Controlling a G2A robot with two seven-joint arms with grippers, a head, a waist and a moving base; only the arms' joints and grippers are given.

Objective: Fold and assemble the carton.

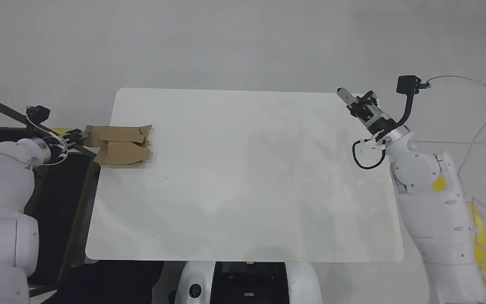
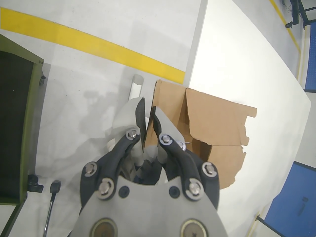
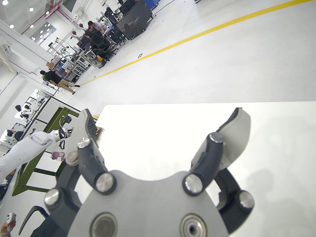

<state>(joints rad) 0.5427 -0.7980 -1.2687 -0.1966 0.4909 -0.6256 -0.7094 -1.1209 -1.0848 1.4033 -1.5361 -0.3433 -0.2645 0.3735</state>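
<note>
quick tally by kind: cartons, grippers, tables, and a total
carton: 1
grippers: 2 (left gripper shut on the carton's edge, right gripper open)
table: 1
total: 4

No text, label, number or sign can be read. The carton [image 2: 212,124], lying at the edge of the table [image 2: 246,62], shows plain brown card on the faces turned to the cameras. Any print in the room beyond the table is too small to make out.
</note>
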